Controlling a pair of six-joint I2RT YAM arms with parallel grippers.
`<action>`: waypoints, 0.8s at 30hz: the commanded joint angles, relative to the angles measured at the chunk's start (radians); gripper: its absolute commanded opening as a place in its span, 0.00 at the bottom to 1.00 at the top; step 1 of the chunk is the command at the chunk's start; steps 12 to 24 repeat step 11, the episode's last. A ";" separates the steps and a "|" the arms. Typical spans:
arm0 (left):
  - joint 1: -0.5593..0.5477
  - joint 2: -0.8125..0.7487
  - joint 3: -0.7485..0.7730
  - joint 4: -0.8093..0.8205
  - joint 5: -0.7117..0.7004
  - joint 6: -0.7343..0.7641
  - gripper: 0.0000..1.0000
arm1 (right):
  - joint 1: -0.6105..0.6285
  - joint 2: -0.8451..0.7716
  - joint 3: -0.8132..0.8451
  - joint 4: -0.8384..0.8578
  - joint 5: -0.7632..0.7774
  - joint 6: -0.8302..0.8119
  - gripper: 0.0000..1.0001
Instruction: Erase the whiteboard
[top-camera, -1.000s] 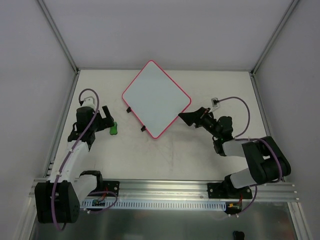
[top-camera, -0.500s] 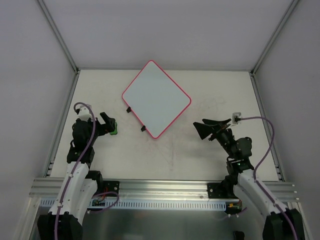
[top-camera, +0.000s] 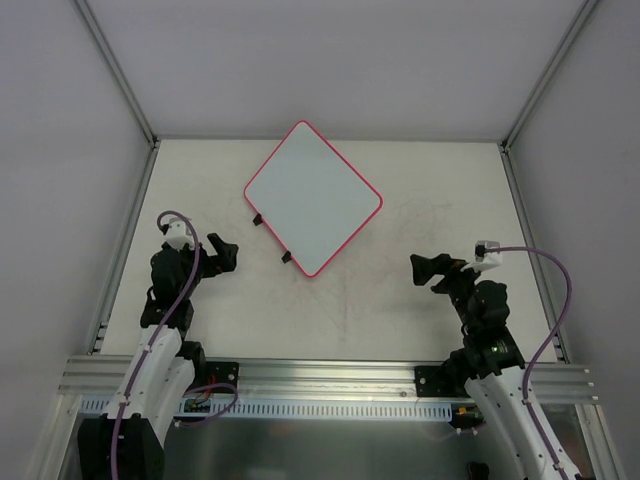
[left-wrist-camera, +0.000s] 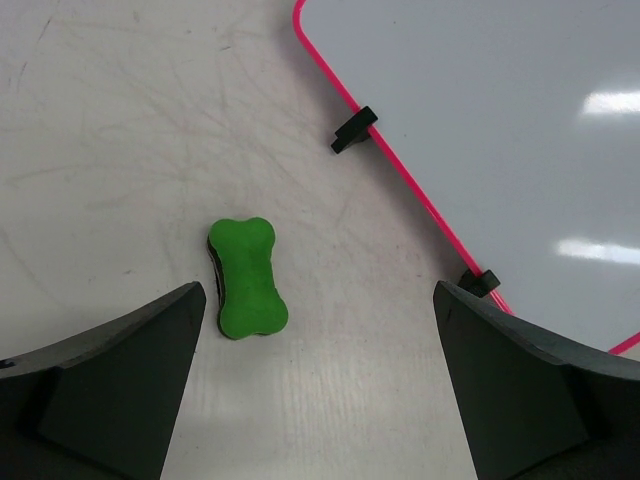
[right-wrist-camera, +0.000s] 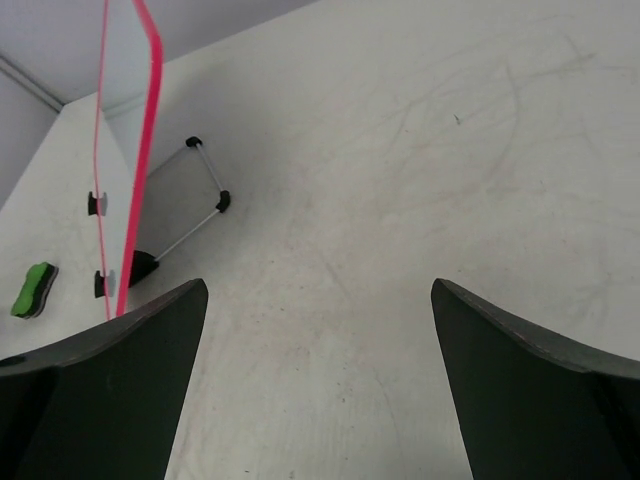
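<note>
The whiteboard (top-camera: 313, 197), white with a thin pink-red frame, sits cornerwise at the middle back of the table, its face blank. Two black clips (left-wrist-camera: 354, 128) sit on its near-left edge. The right wrist view shows it edge-on (right-wrist-camera: 131, 150), propped on a thin wire stand (right-wrist-camera: 190, 200). The green bone-shaped eraser (left-wrist-camera: 247, 277) lies flat on the table just ahead of my left gripper (left-wrist-camera: 320, 385), nearer its left finger. From above, that gripper (top-camera: 223, 252) hides the eraser. My right gripper (top-camera: 429, 270) hovers open over bare table, well right of the board.
Metal frame posts and grey walls close in the table (top-camera: 400, 180) on three sides. The arms' mounting rail (top-camera: 330, 378) runs along the near edge. Scuffed bare tabletop (right-wrist-camera: 400, 200) lies ahead of the right gripper (right-wrist-camera: 318, 385).
The right gripper has drawn back from the board's right corner toward the near edge. The left gripper has shifted slightly nearer and now covers the eraser in the top view.
</note>
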 joint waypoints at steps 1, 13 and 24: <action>0.000 -0.007 -0.024 0.103 0.010 -0.008 0.99 | -0.004 -0.044 -0.031 -0.039 0.099 -0.028 0.99; -0.002 -0.032 -0.089 0.161 -0.054 -0.049 0.99 | -0.003 -0.109 -0.050 -0.071 0.107 -0.008 0.99; -0.002 -0.032 -0.089 0.161 -0.054 -0.049 0.99 | -0.003 -0.109 -0.050 -0.071 0.107 -0.008 0.99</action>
